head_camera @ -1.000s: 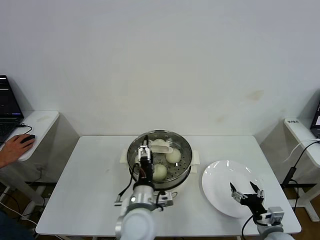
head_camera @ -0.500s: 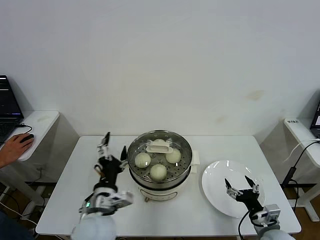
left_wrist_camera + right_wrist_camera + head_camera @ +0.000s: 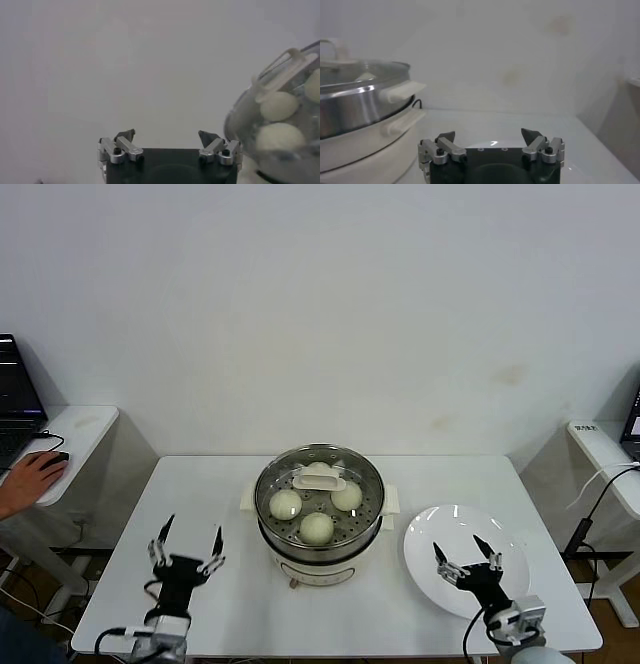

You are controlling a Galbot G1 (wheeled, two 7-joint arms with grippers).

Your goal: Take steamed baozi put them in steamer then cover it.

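Now the job looks finished, so a clean retreat is what matters. The left hand (image 3: pixel 186 553) hangs spread and empty over the white table (image 3: pixel 120 584), well clear of the steamer (image 3: pixel 319 519). The cover (image 3: pixel 318 494) sits on it with four steamed baozi (image 3: pixel 316 527) visible beneath the glass. The right hand (image 3: pixel 467 564), also spread, hovers over the white plate (image 3: pixel 500 536). A plain white wall stands behind.

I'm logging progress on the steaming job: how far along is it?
Apparently finished. Four round cream-white baozi show inside the shiny steel steamer, and the clear glass cover sits on it. The white plate is bare. Left gripper and right gripper are open, holding nothing. Nothing visibly remains.
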